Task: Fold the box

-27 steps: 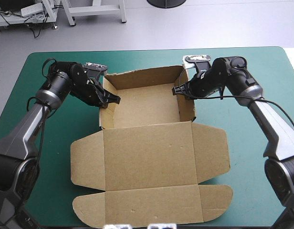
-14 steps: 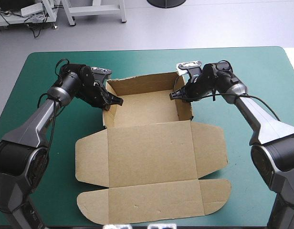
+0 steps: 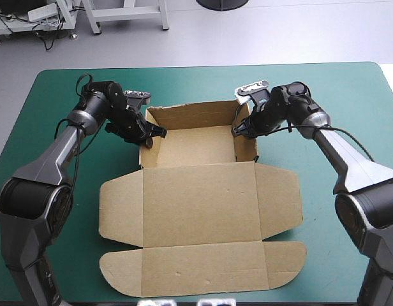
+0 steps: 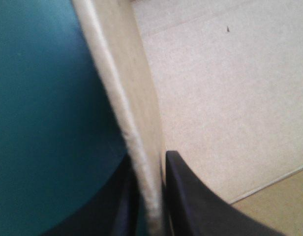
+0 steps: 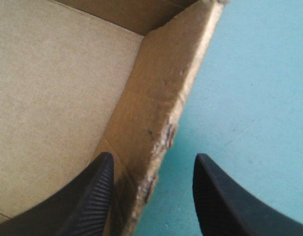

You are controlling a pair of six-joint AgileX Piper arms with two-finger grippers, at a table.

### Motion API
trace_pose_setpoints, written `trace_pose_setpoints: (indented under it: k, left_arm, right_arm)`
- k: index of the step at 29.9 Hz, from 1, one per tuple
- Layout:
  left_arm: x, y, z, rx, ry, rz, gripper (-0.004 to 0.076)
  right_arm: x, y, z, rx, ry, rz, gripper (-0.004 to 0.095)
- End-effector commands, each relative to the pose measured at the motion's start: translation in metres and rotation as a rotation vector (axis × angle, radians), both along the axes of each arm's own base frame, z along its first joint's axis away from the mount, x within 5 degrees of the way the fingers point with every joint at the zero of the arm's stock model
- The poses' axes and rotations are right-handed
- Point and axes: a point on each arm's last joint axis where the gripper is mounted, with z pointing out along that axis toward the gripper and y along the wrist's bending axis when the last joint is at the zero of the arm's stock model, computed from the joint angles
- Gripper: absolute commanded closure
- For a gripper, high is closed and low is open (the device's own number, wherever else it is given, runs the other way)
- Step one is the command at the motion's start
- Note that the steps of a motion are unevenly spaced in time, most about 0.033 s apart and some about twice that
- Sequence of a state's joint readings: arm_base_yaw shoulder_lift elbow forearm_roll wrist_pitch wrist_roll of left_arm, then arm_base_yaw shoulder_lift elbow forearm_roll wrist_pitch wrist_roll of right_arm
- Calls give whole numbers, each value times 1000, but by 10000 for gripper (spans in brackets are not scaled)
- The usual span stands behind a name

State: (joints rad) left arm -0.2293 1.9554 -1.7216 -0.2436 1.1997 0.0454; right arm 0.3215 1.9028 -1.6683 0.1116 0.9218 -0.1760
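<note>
The brown box [image 3: 196, 191] lies in the middle of the teal-green table as an open tray with raised walls at the far end and the lid flat toward the near edge. My left gripper [image 3: 150, 135] is opening around the tray's left wall [image 4: 141, 132], one black finger on each side. My right gripper [image 3: 240, 131] stands open astride the right wall [image 5: 164, 118], one finger [image 5: 92, 196] inside the tray, the other outside over the cover. In the right wrist view the wall's top edge looks frayed.
The lid panel and its rounded flaps [image 3: 123, 274] spread toward the table's near edge. Bare teal-green cover [image 3: 349, 210] lies on both sides of the box and beyond the far wall.
The box has come down onto the table, with both grippers, and its tray looks squarer. My right gripper has let go of the right wall.
</note>
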Motion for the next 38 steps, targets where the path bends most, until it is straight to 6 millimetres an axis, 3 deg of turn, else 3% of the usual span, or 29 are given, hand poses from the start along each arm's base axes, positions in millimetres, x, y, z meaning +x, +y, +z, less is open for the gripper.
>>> trace_pose_setpoints:
  k: [1, 4, 6, 11, 16, 22, 27, 31, 34, 38]
  left_arm:
    - [-11, -1, 16, -20, 43, -24, 416]
    - [-11, 0, 17, -12, 39, -23, 253]
    - [-10, 1, 20, -7, 29, -5, 189]
    - [-5, -1, 40, -39, -28, 21, 188]
    - [-7, -2, 85, -78, -173, 13, 188]
    - [-31, 9, 145, -66, -358, 17, 188]
    - [-76, 19, 192, -100, -474, 17, 190]
    - [-124, 28, 220, -142, -551, -4, 190]
    - [-162, 37, 226, -138, -578, -16, 190]
    - [-209, 48, 211, -123, -566, -37, 220]
  right_arm:
    - [-1, -3, 31, 16, -128, 13, 438]
    - [-1, -3, 31, 15, -134, 16, 438]
    - [0, -3, 32, 17, -143, 17, 438]
    - [1, -3, 35, 27, -174, 13, 438]
    - [-3, -5, 53, 39, -220, 11, 438]
    - [-12, -8, 86, 60, -278, 14, 439]
    - [-25, -11, 104, 65, -250, 3, 439]
    - [-33, -14, 104, 52, -176, -7, 439]
    - [-35, -14, 99, 52, -120, -20, 440]
    - [-32, -8, 92, 99, -82, -21, 440]
